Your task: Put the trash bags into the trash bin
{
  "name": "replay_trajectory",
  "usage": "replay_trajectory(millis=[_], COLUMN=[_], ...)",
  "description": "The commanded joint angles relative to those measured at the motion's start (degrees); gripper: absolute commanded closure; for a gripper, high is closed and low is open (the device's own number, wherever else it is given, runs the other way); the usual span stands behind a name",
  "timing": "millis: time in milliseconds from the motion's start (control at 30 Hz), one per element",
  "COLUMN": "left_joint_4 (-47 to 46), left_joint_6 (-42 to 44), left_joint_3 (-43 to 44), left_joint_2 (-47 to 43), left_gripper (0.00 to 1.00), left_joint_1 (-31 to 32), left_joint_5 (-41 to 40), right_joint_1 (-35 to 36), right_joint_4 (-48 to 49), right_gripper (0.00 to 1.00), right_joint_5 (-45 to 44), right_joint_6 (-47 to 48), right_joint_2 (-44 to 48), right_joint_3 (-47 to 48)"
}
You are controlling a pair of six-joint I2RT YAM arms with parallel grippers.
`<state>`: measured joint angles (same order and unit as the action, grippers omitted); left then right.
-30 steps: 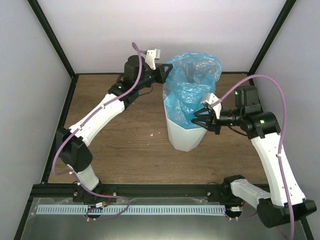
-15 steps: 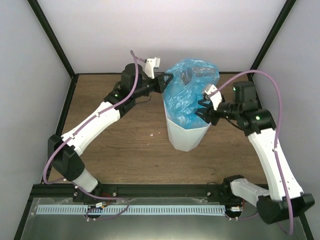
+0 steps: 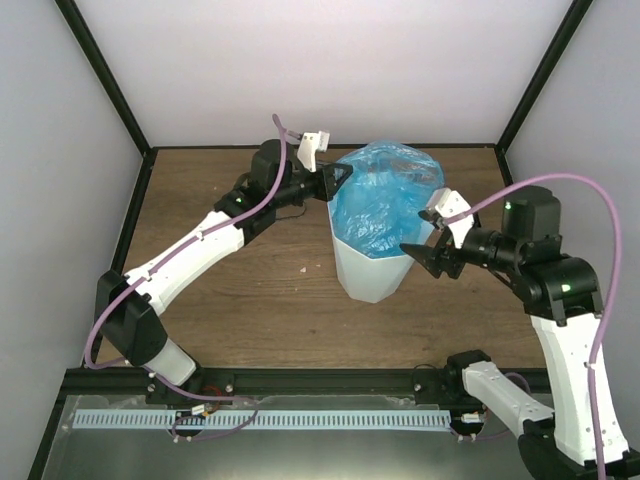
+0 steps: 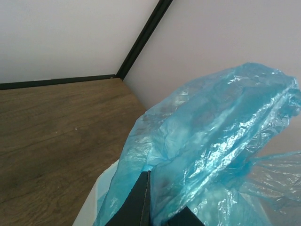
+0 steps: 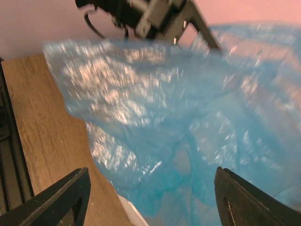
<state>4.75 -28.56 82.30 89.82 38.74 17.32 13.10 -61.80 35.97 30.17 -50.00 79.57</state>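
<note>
The light-blue trash bag (image 3: 385, 195) sits in the mouth of the white trash bin (image 3: 368, 275) and bulges above its rim. My left gripper (image 3: 345, 172) is at the bin's far-left rim, shut on the bag's edge. In the left wrist view its fingers (image 4: 141, 197) pinch the film of the bag (image 4: 211, 141) above the bin's rim (image 4: 94, 202). My right gripper (image 3: 425, 255) is open and empty just right of the bin. In the right wrist view its jaws stand wide apart in front of the bag (image 5: 178, 117).
The bin stands on a wooden table (image 3: 230, 290) enclosed by white walls and black frame posts (image 3: 100, 75). The left arm's wrist (image 5: 155, 16) shows behind the bag in the right wrist view.
My right gripper has pulled back to the right, off the bag, and higher. My left gripper shifted toward the front of the table and slightly down with the bag's edge. The bag now sits lower and rounder over the bin.
</note>
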Motion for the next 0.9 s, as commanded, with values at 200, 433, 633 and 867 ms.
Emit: replay_trajectory(millis=[200, 433, 633, 867], left_joint_4=[2.9, 5.2, 5.7, 8.5], left_joint_6=[-0.4, 0.4, 1.0, 3.2], left_joint_3=[0.9, -1.0, -1.9, 0.4], left_joint_2=[-1.1, -2.0, -2.7, -3.9], left_gripper=[0.96, 0.96, 0.96, 0.96], left_joint_1=[0.4, 1.2, 2.2, 2.1], left_joint_5=[0.0, -0.9, -1.2, -2.3], right_joint_1=[0.3, 0.3, 0.3, 0.3], right_joint_4=[-5.5, -3.4, -2.6, -3.2], right_gripper=[0.23, 0.18, 0.17, 0.17], right_joint_5=[3.1, 5.0, 6.1, 5.9], right_joint_6=[3.3, 6.0, 7.2, 8.7], right_joint_2=[-5.8, -9.7, -13.6, -15.5], right_joint_3=[14.9, 16.5, 15.4, 13.7])
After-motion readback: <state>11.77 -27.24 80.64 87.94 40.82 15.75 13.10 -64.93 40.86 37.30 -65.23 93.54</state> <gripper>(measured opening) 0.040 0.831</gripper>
